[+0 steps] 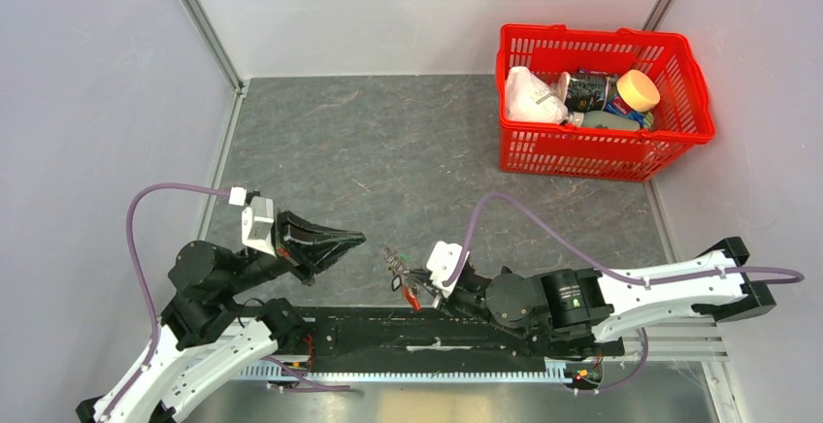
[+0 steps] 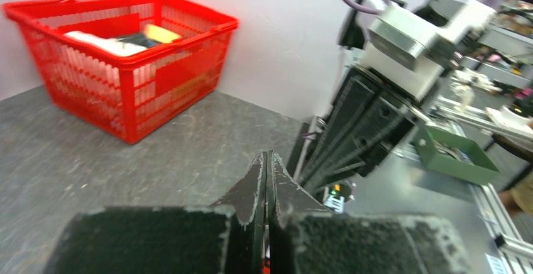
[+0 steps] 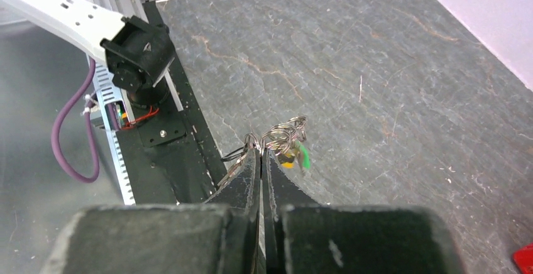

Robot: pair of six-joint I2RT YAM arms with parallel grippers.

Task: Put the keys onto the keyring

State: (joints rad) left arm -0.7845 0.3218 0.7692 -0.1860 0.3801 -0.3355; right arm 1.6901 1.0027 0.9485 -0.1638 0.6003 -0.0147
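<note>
Jaws on both arms were closed. On the left gripper (image 1: 355,240) the two black fingers met with nothing visible between them; it hung above the table near the near edge, left of centre, tips pointing right. The right gripper (image 3: 261,154) was pinched shut on the small metal keyring (image 3: 284,134), also by the near edge, roughly at centre, tips pointing left toward the left gripper. The two sets of tips stood near each other but apart.

The keyring's wire loops bunched just beyond the right fingertips. Hanging with them: a small green-headed key (image 3: 304,156) and a brass-coloured key (image 3: 288,159) just beside it. Whether either was threaded on the ring could not be told. A bright red section of strap (image 1: 412,298) drooped below the right fingers in the top view.

Beyond lay the grey stone-patterned table (image 1: 388,151). In its far right corner stood a red plastic slatted basket (image 1: 582,156), well apart from both grippers, holding a white crumpled bag (image 1: 529,95), a dark can (image 1: 586,89) and a round tan lid (image 1: 638,89).
</note>
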